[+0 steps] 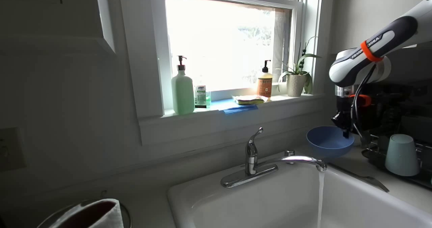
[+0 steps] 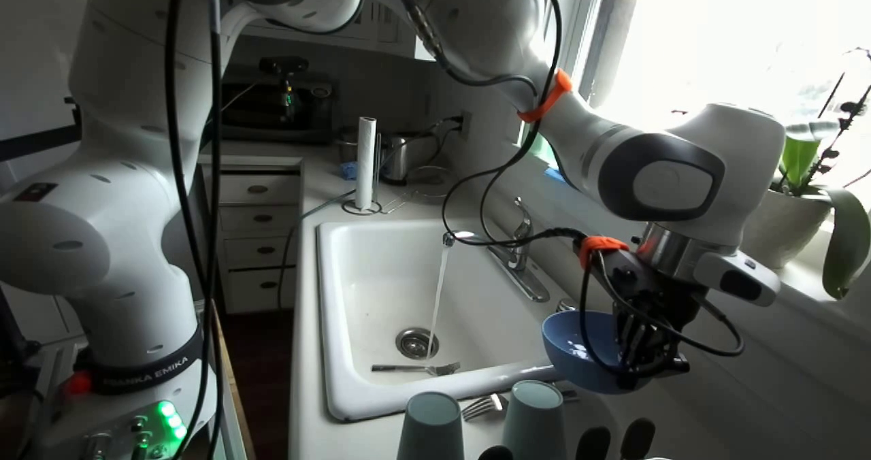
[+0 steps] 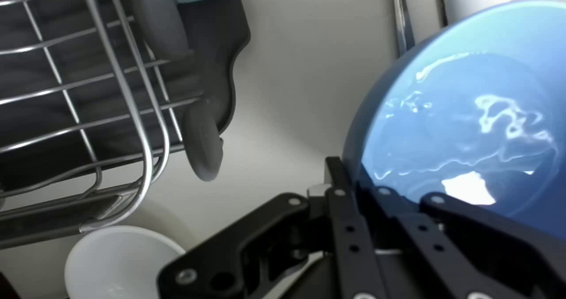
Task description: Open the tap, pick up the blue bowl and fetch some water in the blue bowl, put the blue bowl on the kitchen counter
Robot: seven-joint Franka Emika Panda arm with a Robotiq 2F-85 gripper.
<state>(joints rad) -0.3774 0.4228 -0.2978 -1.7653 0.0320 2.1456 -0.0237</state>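
Note:
The blue bowl (image 1: pixel 325 145) is near the back corner of the sink, with water inside in the wrist view (image 3: pixel 464 113). My gripper (image 3: pixel 347 175) is shut on its rim, one finger inside and one outside. In an exterior view the gripper (image 2: pixel 636 361) is partly behind cables, and the bowl (image 2: pixel 582 358) looks raised over the kitchen counter (image 2: pixel 367 439). The counter also shows below it in the wrist view (image 3: pixel 292 78). The gap under the bowl is hard to judge. The silvery tap (image 1: pixel 251 157) has its lever up, and water (image 1: pixel 321 191) runs from its spout into the sink.
A dish rack (image 3: pixel 97 78) and upturned cups (image 2: pixel 432 422) (image 1: pixel 403 155) stand beside the bowl. A white bowl-like vessel (image 3: pixel 121 263) is near the gripper. A fork (image 1: pixel 371 180) lies by the sink rim (image 2: pixel 326 324). A potted plant (image 1: pixel 296 84) and bottles (image 1: pixel 183 91) line the sill.

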